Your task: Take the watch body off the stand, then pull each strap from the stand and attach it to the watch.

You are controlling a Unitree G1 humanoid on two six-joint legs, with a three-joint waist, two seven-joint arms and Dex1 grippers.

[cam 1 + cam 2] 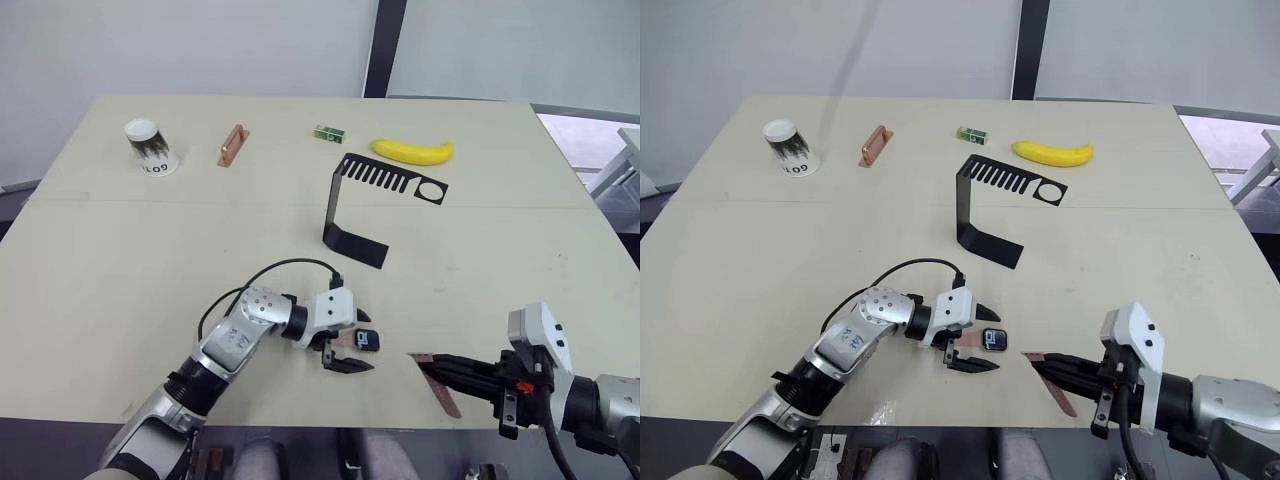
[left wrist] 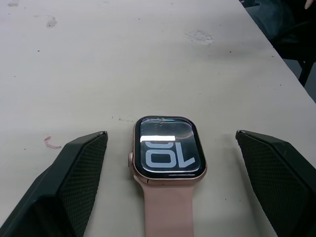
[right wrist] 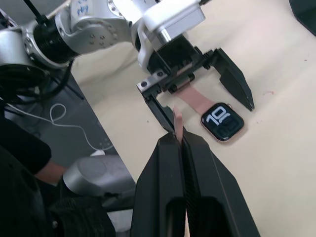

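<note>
The watch body (image 2: 168,150) lies face up on the table near its front edge, with one pinkish strap (image 2: 165,212) joined to it and running back toward the left wrist. My left gripper (image 1: 366,343) is open, one finger on each side of the watch body and not touching it. To its right, my right gripper (image 3: 178,140) is shut on the other strap (image 3: 177,118), whose end sticks out past the fingertips toward the watch body. The black stand (image 1: 333,205) stands bare near the table's middle.
Along the far side are a paper cup (image 1: 150,146), a copper-brown block (image 1: 232,145), a small green box (image 1: 328,132) and a banana (image 1: 412,151). The table's front edge (image 1: 300,422) runs just below both grippers.
</note>
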